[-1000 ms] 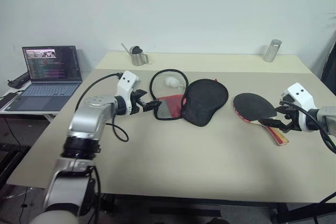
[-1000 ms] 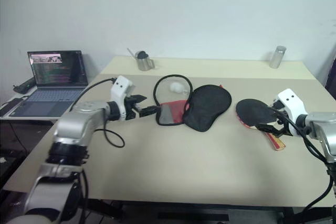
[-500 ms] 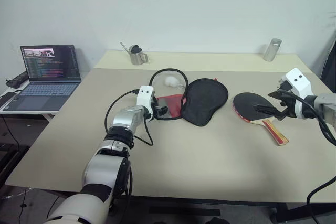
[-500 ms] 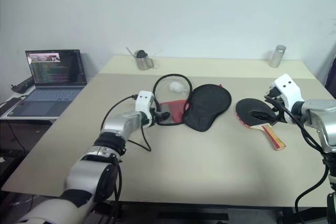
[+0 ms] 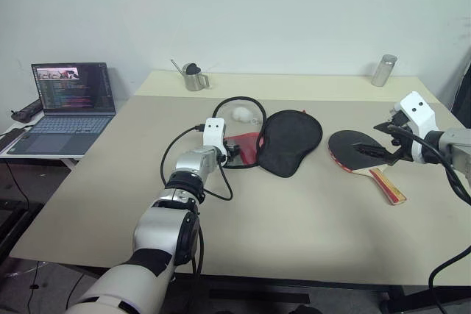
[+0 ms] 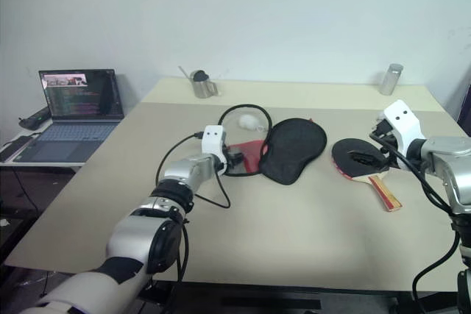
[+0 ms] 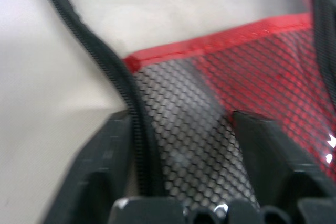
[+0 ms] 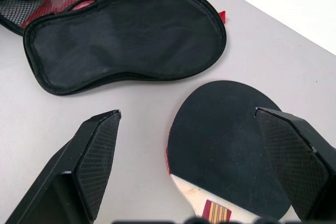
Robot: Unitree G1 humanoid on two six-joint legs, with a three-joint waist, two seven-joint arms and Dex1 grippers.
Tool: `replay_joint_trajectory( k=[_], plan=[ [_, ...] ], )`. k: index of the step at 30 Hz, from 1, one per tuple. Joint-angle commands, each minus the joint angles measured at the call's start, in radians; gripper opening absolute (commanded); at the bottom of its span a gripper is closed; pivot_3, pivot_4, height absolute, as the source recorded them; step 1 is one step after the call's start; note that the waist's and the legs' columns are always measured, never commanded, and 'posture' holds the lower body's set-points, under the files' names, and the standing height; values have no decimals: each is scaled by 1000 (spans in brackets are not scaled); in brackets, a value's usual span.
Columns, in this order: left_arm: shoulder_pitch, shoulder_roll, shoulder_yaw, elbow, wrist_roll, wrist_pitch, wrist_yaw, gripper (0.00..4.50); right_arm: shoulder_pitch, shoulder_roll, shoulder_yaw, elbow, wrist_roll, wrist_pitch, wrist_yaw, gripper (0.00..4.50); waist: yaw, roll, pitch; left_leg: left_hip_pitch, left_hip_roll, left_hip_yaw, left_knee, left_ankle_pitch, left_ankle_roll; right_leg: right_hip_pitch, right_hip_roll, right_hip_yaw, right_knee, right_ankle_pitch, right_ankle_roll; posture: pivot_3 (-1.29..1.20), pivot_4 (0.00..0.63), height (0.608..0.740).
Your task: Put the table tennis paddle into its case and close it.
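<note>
The left gripper point(image 7: 181, 129) straddles the zip edge and mesh pocket of the open case point(image 5: 283, 141) at mid-table, fingers not clamped. Right of it the paddle point(image 5: 360, 154) lies flat, apart from the case. The right gripper point(image 5: 377, 148) hovers above the paddle, spread wide, grasping nothing.

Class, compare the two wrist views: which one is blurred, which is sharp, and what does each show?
Left wrist view: blurred, very close on the case's mesh pocket and zip edge. Right wrist view: sharp, showing the table tennis paddle and the case's black flap under even light, with soft shadows.
</note>
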Motion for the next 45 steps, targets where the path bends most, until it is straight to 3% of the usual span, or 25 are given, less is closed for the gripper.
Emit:
replay_joint_trajectory(
  k=[1, 6, 7, 14, 29, 42, 45],
  plan=[
    [15, -22, 21, -102, -27, 65, 36, 1801, -26, -11, -27, -22, 2, -24, -10, 4500, 0, 0, 0, 0, 0, 0, 0, 0, 0, 0, 0, 0, 0, 0, 0, 0, 150, 740],
    [72, -51, 63, -276, -51, 148, 145, 45, -20, -10, -23, -21, 1, -29, -12, 4500, 0, 0, 0, 0, 0, 0, 0, 0, 0, 0, 0, 0, 0, 0, 0, 0, 150, 740],
    [90, -61, 70, -329, -54, 170, 174, 12, -24, -9, -21, -19, 1, -30, -13, 4500, -1, 0, 0, 0, 0, 0, 0, 0, 0, 0, 0, 0, 0, 0, 0, 0, 150, 740],
    [191, -147, 103, -618, -70, 255, 332, 12, -19, -8, -17, -20, 0, -42, -12, 4500, -1, 0, 0, 0, 0, 0, 0, 0, 0, 0, 0, 1, 0, 0, 0, 0, 150, 740],
    [140, -279, 57, -561, -49, 176, 429, 12, 37, -23, -46, -89, 15, -34, -27, 4500, 10, -1, 0, 0, 0, 1, 0, 0, 0, 0, 0, 1, 0, 0, 0, 0, 150, 740],
    [151, -271, 18, -580, -46, 226, 400, 12, 69, -30, -50, -125, 24, -24, -20, 4500, 13, -1, 0, 0, 0, 2, 1, 0, 0, 0, 0, 1, 0, 0, 1, 0, 150, 740],
    [160, -272, 16, -597, -46, 242, 395, 747, 69, -23, -41, -121, 22, -28, -22, 4500, 14, -1, 0, 0, 0, 2, 1, 0, 0, 0, 0, 1, 0, 0, 1, 0, 150, 740]
  ],
)
